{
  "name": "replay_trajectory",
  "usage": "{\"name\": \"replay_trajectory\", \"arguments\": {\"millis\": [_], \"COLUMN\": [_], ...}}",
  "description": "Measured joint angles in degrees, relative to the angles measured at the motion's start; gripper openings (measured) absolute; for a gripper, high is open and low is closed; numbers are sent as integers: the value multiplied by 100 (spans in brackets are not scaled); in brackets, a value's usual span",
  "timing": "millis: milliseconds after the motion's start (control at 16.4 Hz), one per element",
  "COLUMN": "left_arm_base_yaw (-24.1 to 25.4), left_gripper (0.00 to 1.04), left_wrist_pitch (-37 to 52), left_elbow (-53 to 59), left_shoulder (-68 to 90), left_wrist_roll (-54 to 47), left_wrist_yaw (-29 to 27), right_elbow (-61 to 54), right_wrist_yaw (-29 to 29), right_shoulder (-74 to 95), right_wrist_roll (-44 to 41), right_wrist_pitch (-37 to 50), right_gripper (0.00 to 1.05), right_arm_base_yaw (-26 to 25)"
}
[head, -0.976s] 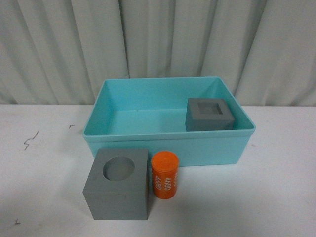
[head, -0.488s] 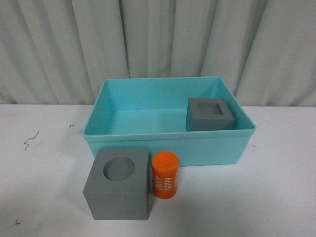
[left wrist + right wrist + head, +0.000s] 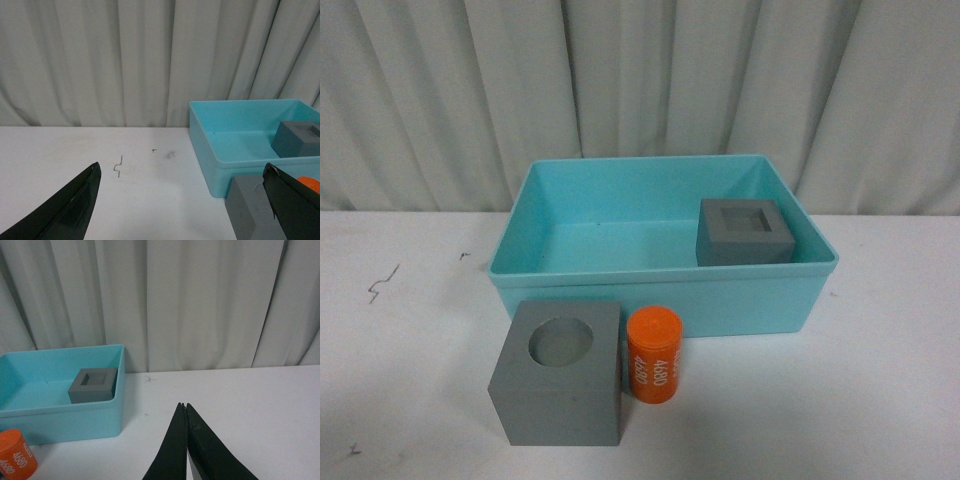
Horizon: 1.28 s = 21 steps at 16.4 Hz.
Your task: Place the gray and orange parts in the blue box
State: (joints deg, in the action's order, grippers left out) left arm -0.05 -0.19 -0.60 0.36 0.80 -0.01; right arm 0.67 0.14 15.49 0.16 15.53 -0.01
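So, progress 1st: 1 of 3 parts is in, 2 are left, approx. a third done by my reckoning.

Going L to R: the left claw is spread wide w/ nothing between its fingers, hanging over bare table to the left of the parts. It doesn't show in the front view.

Next, the gray block with the round hole sits on the table on the near side of the blue box, outside it, hole up. Just beside it on the right stands the orange can, upright, "4680" on its side. It's also outside the box & close to the near wall. Whether block & can touch, I can't tell.

The box sits behind both, mid-table, open top. Inside it, on the right side, rests the gray block with the square hole, hole up. That's the part done.

Far right, the right claw has its fingers pressed together, gripping nothing, over bare table to the right of the box. It's out of the front view too.

Count: 2 gray blocks, 1 orange can, 1 blue box, 2 claws.

Left to do, as I judge it: the round-hole block & the can each need a pick & a drop into the box. The box's left side has plenty of room.
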Motion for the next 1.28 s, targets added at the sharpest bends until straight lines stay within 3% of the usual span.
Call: {"name": "replay_trajectory", "arguments": {"millis": [549,610,671,732,793,854,1037,1098,1159,1281], "left_arm_base_yaw": [0,0,0,0,0,0,20,-52,-197,-457], "left_gripper": [98,98,98,98,98,98,98,98,98,98], "left_wrist_pitch": [0,0,-2,0,0,0,-332,-1541,-1515,-610], "left_elbow": [0,0,0,0,0,0,-85,-682,-1069,-1488], "left_shoulder": [0,0,0,0,0,0,68,944,1775,2780], "left_wrist_roll": [0,0,0,0,0,0,94,586,1086,1456], "left_wrist_yaw": [0,0,-2,-4,0,0,57,199,212,247], "right_elbow": [0,0,2,2,2,2,2,2,2,2], "right_wrist_yaw": [0,0,-4,-2,-4,-4,-4,-2,-7,-2], "right_shoulder": [-356,-505,-1541,-1528,-1526,-1526,-1526,-1526,-1526,-1526], "right_wrist_roll": [0,0,-2,-2,-2,-2,-2,0,-2,-2], "right_wrist_pitch": [-352,-492,-1510,-1556,-1574,-1574,-1574,-1567,-1572,-1574], "right_gripper": [2,2,2,2,36,58,91,100,97,98], "right_arm_base_yaw": [0,0,0,0,0,0,0,0,0,0]}}
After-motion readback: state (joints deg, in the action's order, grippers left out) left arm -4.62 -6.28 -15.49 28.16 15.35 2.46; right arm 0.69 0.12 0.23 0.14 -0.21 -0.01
